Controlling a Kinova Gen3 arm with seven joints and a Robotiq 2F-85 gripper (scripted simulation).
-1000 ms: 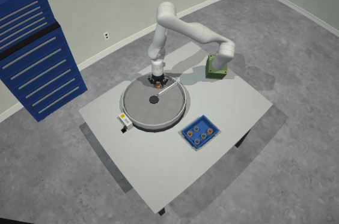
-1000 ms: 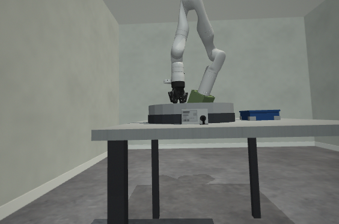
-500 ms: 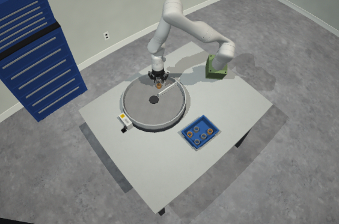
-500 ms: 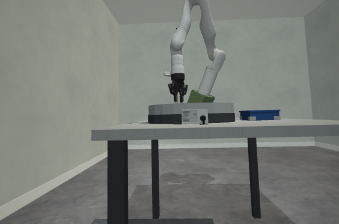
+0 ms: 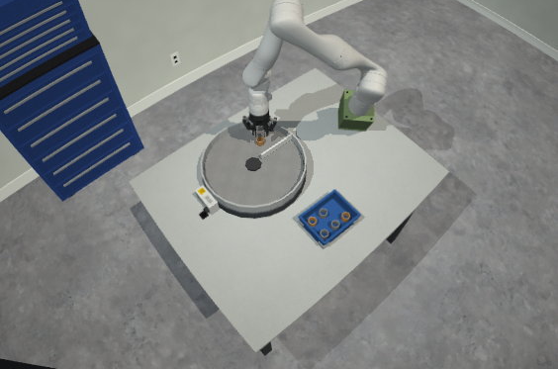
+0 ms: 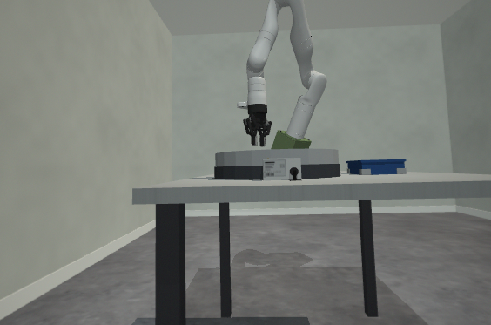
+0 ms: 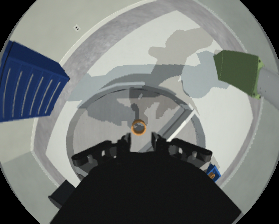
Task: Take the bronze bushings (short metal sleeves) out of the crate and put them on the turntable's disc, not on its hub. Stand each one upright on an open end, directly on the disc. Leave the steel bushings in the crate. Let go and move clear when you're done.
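Note:
A bronze bushing [image 5: 260, 138] [image 7: 138, 124] stands upright on the turntable's grey disc [image 5: 237, 184] [image 7: 97, 119], at its far side and clear of the black hub [image 5: 253, 163]. My gripper [image 5: 260, 134] [image 6: 258, 143] [image 7: 141, 137] hangs just above the bushing with its fingers partly open and nothing between them. The blue crate [image 5: 334, 192] [image 6: 376, 165] on the table's right holds two bronze bushings, one [image 5: 312, 221] on the left and one [image 5: 345, 217] on the right, and three steel bushings [image 5: 324, 212].
A white bar [image 5: 275, 147] reaches from the turntable's raised rim toward the hub, right of the gripper. A control box [image 5: 207, 199] [image 6: 280, 169] sits on the turntable's front. The arm's green base [image 5: 356, 113] stands at the back right. A blue drawer cabinet [image 5: 49, 78] stands off the table, left.

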